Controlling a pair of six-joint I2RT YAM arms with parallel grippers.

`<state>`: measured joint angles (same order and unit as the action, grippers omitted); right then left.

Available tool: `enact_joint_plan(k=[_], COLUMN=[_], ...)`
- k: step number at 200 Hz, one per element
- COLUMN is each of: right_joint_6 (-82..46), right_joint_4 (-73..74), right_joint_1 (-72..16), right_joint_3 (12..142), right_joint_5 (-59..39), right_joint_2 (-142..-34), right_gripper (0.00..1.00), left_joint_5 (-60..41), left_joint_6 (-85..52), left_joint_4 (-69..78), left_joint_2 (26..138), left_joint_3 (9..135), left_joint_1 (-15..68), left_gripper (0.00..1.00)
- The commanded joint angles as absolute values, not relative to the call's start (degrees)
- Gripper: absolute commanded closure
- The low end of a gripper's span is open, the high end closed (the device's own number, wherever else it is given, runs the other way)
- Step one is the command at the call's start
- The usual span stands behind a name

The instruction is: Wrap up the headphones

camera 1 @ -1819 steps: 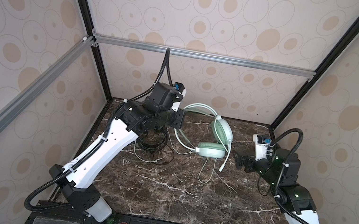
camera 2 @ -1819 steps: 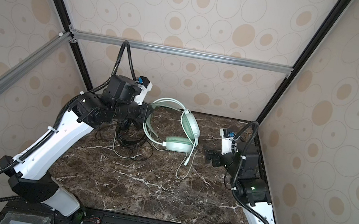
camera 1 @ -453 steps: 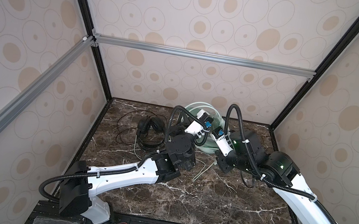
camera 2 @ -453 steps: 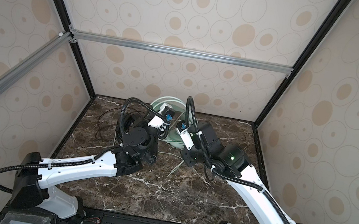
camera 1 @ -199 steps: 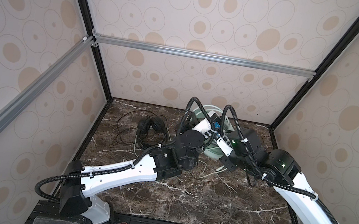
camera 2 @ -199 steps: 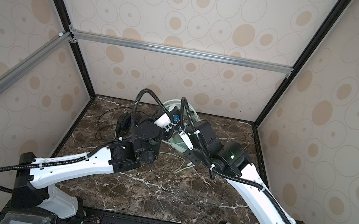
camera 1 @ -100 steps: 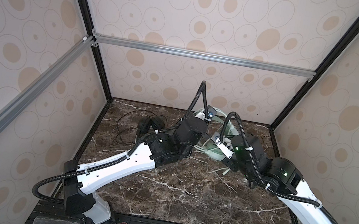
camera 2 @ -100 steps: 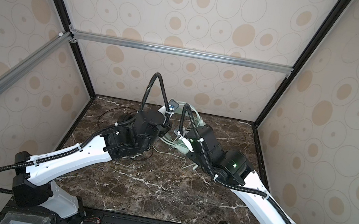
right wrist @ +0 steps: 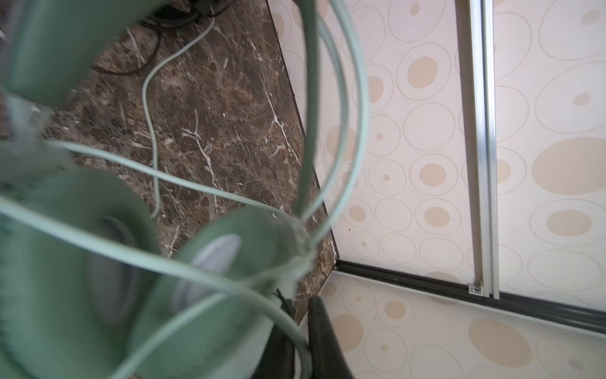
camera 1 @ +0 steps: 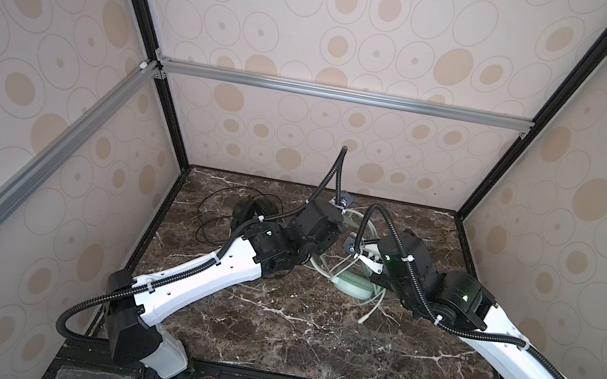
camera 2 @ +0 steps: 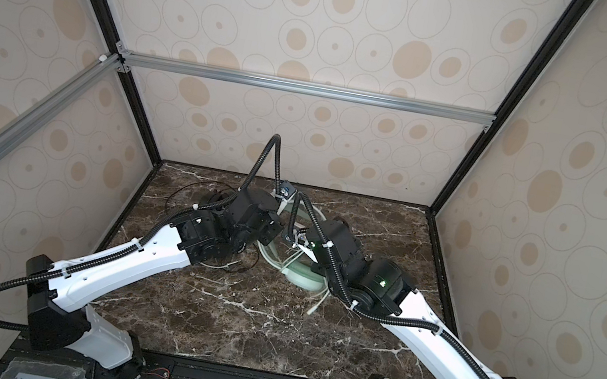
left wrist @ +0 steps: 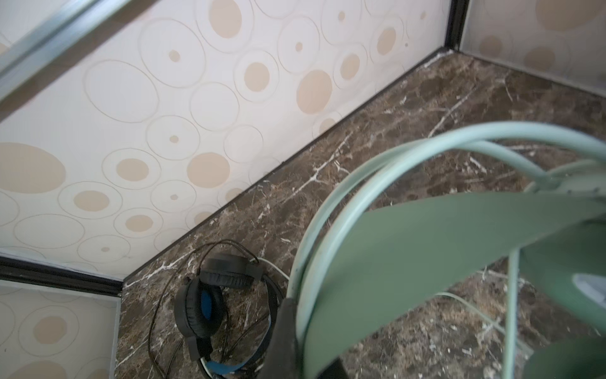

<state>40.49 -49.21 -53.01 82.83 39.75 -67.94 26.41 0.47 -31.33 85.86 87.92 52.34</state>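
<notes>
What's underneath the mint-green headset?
Under the mint-green headset: marble tabletop and loops of its pale cord, plug end lying free toward the front. The left arm and right arm cover its rear part; what lies beneath there cannot be seen.

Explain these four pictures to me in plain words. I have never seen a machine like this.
These are two white robot arms, the left arm and the right arm, mounted at the front of a marble table inside a papered booth. Each ends in a two-fingered pincer. Both top views look down on the whole scene from overhead. The other two pictures come from small cameras on the arms' wrists, so they look past the pincers at very close range. The black headphones lie at the back left with their thin cord loose. The mint-green headphones are in the middle, between the arms. The left pincer is shut on the green headband. The pale cord passes between the fingers of the right pincer; whether it is gripped cannot be told.
</notes>
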Motion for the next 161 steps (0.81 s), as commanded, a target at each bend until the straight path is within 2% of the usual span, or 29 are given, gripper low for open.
enact_joint_plan(k=[1,75,112,136,161], right_joint_6=[45.71,39.02,31.42,26.66,21.37], right_joint_4=[-41.43,-41.99,-43.79,-44.82,-42.72], right_joint_1=[-52.55,-51.76,-47.55,-44.65,-36.39], right_joint_3=[81.85,81.01,80.58,81.79,81.59], right_joint_5=[46.26,42.52,35.51,28.93,12.43], right_joint_2=[-64.85,-65.75,-64.9,-63.63,-58.57], right_gripper=[0.86,0.82,0.81,0.7,0.47], left_joint_5=[20.6,8.7,3.86,-0.54,-4.12], left_joint_6=[1.38,-0.55,-2.72,-5.92,-10.31], left_joint_4=[-37.47,-37.93,-38.63,-38.95,-38.98], left_joint_2=[84.2,81.7,79.38,78.52,77.69], left_joint_3=[87.1,84.46,83.87,84.98,87.49], left_joint_1=[51.86,50.19,49.82,48.75,47.66], left_gripper=[1.0,1.0,1.0,1.0,1.0])
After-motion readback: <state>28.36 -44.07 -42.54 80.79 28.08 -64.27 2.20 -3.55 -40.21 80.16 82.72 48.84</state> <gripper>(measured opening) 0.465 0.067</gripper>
